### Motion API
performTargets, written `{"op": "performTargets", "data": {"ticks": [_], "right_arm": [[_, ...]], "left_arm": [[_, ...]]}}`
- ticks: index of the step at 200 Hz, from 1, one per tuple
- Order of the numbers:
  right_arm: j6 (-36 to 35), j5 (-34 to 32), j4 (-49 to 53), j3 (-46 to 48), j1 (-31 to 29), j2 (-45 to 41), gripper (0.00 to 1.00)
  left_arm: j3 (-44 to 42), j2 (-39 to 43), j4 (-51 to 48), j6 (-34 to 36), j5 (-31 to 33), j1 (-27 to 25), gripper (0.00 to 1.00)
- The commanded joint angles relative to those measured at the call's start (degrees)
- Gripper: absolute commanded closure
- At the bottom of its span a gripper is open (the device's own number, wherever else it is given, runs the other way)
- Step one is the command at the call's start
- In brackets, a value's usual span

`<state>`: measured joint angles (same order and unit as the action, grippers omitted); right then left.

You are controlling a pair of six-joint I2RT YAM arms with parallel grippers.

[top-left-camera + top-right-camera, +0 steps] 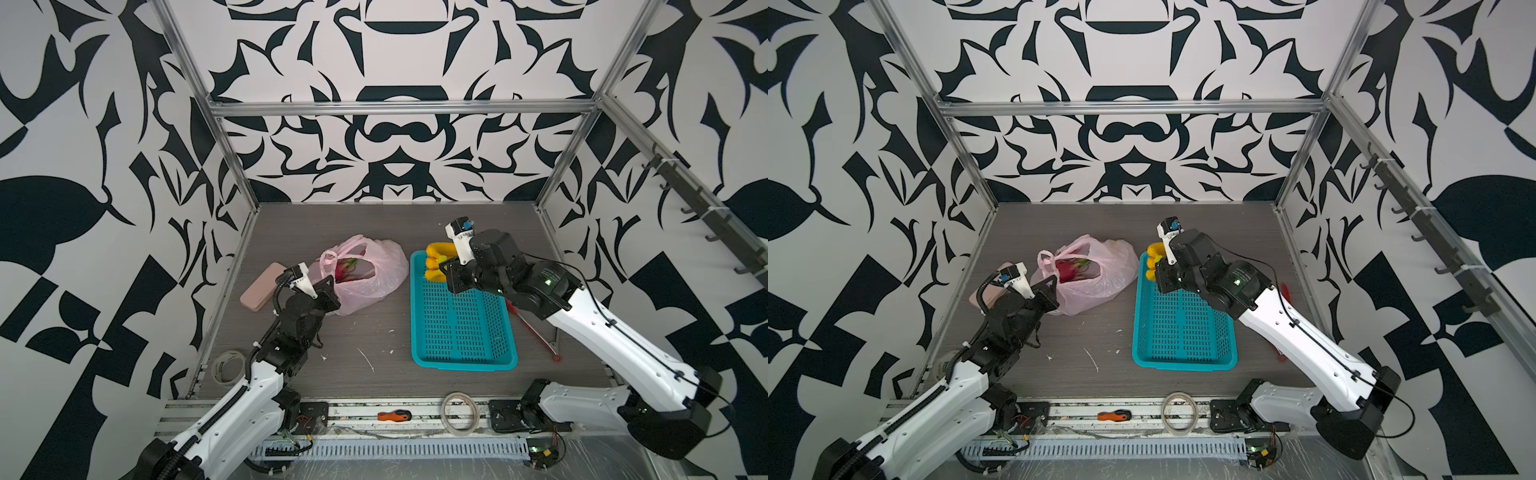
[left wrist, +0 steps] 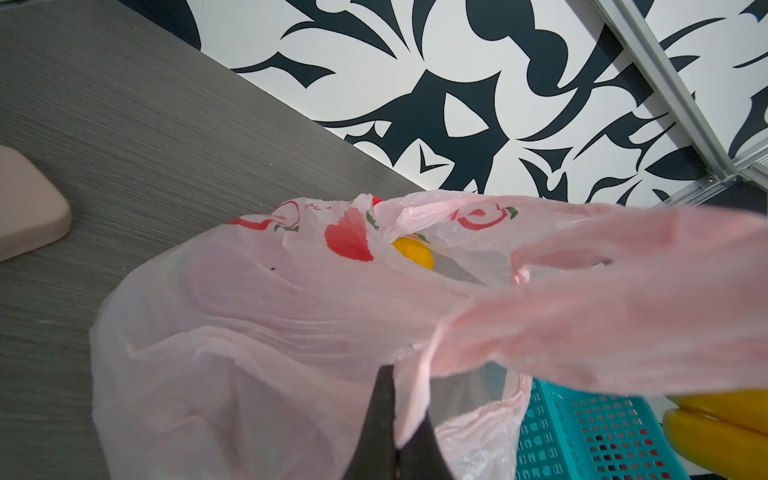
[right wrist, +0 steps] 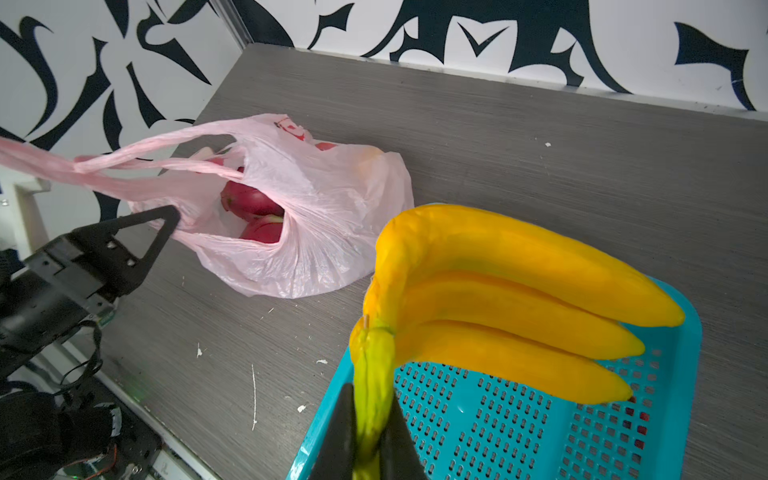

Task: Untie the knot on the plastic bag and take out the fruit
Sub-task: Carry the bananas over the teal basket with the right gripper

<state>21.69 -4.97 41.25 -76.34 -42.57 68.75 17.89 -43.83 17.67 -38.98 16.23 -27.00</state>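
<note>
Left end effector [image 1: 328, 289] is pinching the pink bag [image 1: 376, 270], holding its mouth open on the bench [image 1: 353, 365]; right end effector [image 3: 368, 415] is gripping the banana bunch [image 3: 498, 291] by its stem above the basket [image 1: 461, 332].

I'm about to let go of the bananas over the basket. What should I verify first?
1. Right gripper shut on banana bunch stem: ok.
2. Bunch over teal basket, far end: ok.
3. Bunch resting on basket floor: not yet.
4. Left gripper pinching plastic bag: ok.
5. Bag mouth open, dragon fruits exposed: ok.
6. Orange inside bag: ok.
</note>
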Motion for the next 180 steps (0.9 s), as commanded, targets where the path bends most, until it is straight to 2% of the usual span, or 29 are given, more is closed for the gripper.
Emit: {"op": "performTargets", "data": {"ticks": [1, 81, 180], "right_arm": [[1.8, -1.0, -4.1, 0.6, 1.7, 0.5, 1.00], [8.4, -0.1, -11.5, 6.8, 6.9, 6.1, 1.00], [10.1, -0.4, -11.4, 9.0, 7.0, 11.1, 1.00]], "left_arm": [[1.5, 0.7, -0.8, 0.4, -0.6, 0.1, 1.00], [1.0, 2.6, -2.2, 0.8, -0.5, 0.1, 1.00], [0.8, 2.1, -1.7, 1.4, -1.1, 0.1, 1.00]]}}
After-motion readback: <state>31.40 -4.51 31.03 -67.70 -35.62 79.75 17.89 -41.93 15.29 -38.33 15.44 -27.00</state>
